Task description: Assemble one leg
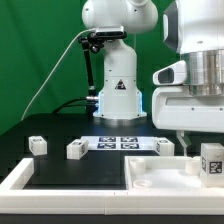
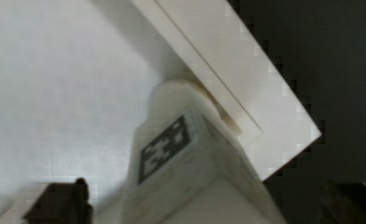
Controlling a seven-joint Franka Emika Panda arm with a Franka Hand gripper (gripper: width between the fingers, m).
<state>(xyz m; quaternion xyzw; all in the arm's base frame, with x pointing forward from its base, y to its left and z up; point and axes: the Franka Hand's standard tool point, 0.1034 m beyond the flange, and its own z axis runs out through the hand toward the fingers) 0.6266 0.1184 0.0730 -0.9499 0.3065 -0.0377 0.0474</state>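
Note:
A leg (image 1: 210,160), a small white post with a black-and-white tag, stands upright in a corner of the white tabletop (image 1: 150,182) at the exterior view's right. My gripper (image 1: 197,140) hangs right over it. In the wrist view the same leg (image 2: 171,150) rises between my two dark fingers (image 2: 63,201), which stand apart from its sides, so the gripper (image 2: 206,206) is open and holds nothing. The tabletop's raised rim (image 2: 224,62) runs past the leg's foot. Three more legs lie on the black table: one (image 1: 37,144), another (image 1: 76,150) and a third (image 1: 165,146).
The marker board (image 1: 120,141) lies at the middle of the table in front of the robot base (image 1: 117,95). A white raised border (image 1: 18,181) runs along the table's front at the exterior view's left. A green curtain hangs behind.

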